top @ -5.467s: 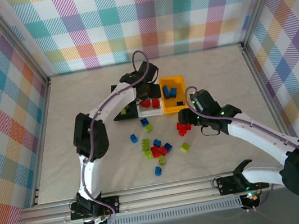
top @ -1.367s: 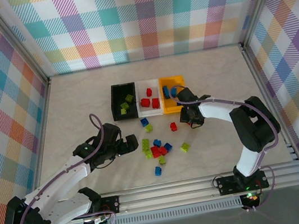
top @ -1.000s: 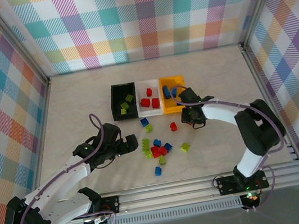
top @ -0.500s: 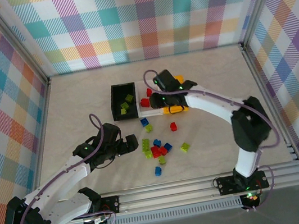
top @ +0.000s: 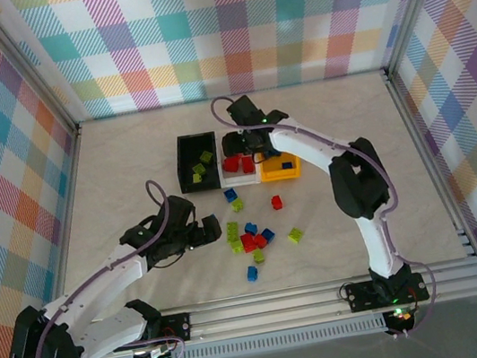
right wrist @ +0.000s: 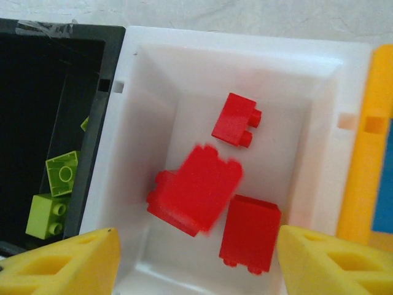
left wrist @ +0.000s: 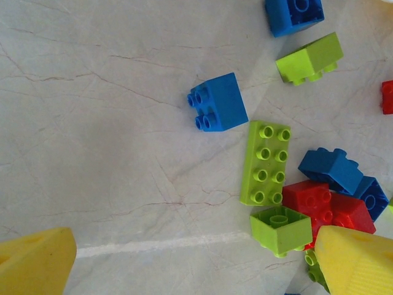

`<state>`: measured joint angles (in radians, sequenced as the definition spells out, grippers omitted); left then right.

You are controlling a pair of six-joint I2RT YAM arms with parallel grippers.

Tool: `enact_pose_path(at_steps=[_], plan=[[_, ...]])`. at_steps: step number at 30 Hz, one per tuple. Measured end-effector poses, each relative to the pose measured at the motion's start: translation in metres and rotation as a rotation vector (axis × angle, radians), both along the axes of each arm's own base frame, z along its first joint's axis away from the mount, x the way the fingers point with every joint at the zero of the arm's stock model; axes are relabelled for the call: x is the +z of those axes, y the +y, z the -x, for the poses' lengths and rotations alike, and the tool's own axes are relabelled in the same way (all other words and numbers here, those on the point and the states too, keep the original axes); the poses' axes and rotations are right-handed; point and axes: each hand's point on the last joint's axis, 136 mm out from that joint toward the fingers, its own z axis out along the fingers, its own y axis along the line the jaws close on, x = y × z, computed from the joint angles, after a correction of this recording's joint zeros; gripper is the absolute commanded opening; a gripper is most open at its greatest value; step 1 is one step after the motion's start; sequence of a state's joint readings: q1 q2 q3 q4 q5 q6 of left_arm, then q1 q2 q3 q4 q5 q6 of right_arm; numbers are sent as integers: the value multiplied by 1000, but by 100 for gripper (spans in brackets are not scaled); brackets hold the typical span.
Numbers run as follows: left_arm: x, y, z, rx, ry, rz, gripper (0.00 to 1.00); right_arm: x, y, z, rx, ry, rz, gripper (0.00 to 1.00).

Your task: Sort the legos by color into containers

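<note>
My right gripper (right wrist: 196, 264) hangs open over the white bin (right wrist: 153, 80), and a blurred red lego (right wrist: 199, 187) is dropping free below its jaws among other red ones (right wrist: 236, 120). From above, this gripper (top: 247, 148) sits over the white bin (top: 240, 179), between the black bin (top: 186, 164) and the orange-yellow bin (top: 285, 172). Lime legos (right wrist: 61, 175) lie in the black bin (right wrist: 49, 92). My left gripper (top: 215, 231) stands open and empty low over the table, just left of the loose pile (top: 249, 236). Ahead of it lie a blue brick (left wrist: 218, 101) and a lime plate (left wrist: 265, 163).
Stray bricks lie around the pile: a red one (top: 276, 201), a lime one (top: 295, 235), a blue one (top: 252, 273). An upturned lime brick (left wrist: 281, 228) and red bricks (left wrist: 325, 206) sit close to my left gripper's right finger (left wrist: 356, 264). Aluminium rails and checked walls frame the table.
The right arm swung from beside the orange-yellow bin to above the white bin, and its jaws opened, letting a red lego fall. The left arm moved from the bins to beside the loose pile.
</note>
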<state>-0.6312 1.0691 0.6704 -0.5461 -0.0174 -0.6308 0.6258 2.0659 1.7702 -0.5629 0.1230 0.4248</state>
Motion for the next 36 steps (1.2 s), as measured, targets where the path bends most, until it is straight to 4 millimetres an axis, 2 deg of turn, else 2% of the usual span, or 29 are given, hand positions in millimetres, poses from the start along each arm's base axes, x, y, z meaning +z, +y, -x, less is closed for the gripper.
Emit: enact_pose_path(at_steps=[5,8,10,14,17,20,23,26,28,33,36], plan=[[8,-15,-8,-42,4,6,100,28,-32,39,-15,-41,-17,69],[18,-35,-17,-87,-8,11,98,36,-56,69,-33,-59,-27,70],[24,-53,-22,-130,-21,12,96,33,-71,88,-47,-58,-29,70],[29,-94,-31,-215,-30,12,91,9,-105,124,-90,-21,-3,69],[25,-126,-39,-270,-27,0,87,-5,-133,148,-136,2,10,70],[18,-160,-48,-325,-33,-19,83,-6,-159,165,-189,-3,4,70],[8,-191,-57,-374,-43,-51,79,4,-176,173,-234,-37,-21,70],[-6,-212,-70,-394,-40,-88,76,9,-184,179,-250,-59,-36,70],[-17,-218,-78,-394,-34,-120,75,10,-188,184,-252,-62,-38,70],[-42,-219,-89,-383,-7,-200,75,11,-192,189,-258,-67,-42,70],[-50,-221,-94,-380,8,-219,71,13,-192,190,-257,-71,-49,70]])
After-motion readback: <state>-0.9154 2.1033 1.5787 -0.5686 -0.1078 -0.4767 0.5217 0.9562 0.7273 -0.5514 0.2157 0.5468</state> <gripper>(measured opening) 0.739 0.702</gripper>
